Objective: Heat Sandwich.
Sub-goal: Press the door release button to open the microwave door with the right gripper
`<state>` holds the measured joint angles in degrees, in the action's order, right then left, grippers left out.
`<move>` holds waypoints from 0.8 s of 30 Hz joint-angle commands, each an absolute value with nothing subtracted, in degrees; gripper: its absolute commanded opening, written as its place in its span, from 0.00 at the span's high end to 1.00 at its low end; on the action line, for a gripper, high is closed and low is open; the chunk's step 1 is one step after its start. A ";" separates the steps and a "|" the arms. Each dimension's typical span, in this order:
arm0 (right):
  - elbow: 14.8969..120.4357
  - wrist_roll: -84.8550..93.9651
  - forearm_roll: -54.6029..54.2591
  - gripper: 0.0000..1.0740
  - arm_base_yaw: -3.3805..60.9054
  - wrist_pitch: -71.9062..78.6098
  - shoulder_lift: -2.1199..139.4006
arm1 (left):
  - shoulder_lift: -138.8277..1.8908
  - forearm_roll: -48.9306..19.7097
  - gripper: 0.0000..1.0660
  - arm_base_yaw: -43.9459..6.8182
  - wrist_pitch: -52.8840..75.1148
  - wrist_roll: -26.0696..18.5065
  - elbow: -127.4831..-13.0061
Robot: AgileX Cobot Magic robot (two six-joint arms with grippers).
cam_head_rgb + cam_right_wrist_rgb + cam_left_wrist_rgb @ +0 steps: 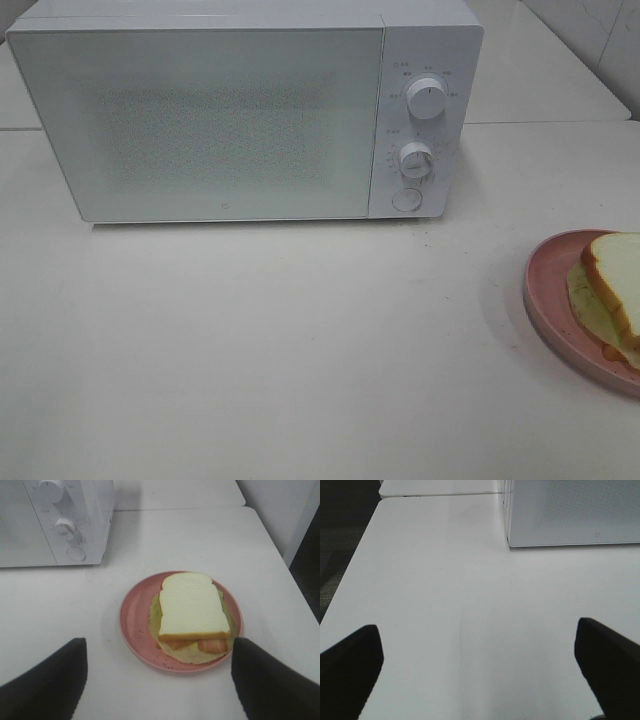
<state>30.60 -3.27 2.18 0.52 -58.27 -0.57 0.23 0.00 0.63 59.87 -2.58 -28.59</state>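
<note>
The left pincer [477, 642] gapes wide and empty over the desk [300, 350] near the microwave [200, 120], while the right pincer [159, 645] hangs open, empty, just before the sandwich [192, 610] on its plate [132, 625].

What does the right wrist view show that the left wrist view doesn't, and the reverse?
Only right wrist: the sandwich on its pink plate, the knobs and button on the microwave, and the right pincer, open. Only left wrist: the door corner, the table edge with dark floor beyond, and the left pincer, open wide. Both: the white table and part of the microwave, with neither pincer holding anything.
</note>
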 commanded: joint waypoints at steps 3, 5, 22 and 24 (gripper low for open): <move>31.57 -3.44 2.46 0.29 0.69 -54.60 4.81 | 1.78 -0.57 0.03 0.74 58.90 -2.41 -28.30; 31.57 -3.44 2.46 0.29 0.69 -54.03 5.67 | 1.78 -0.57 0.03 0.74 58.90 -2.41 -28.30; 29.39 -3.38 2.46 0.29 0.69 -37.99 22.46 | 1.78 -0.57 0.03 0.74 58.90 -2.41 -28.30; 28.82 -3.38 2.41 0.29 0.69 -36.15 24.64 | 1.78 -0.57 0.03 0.74 58.90 -2.41 -28.30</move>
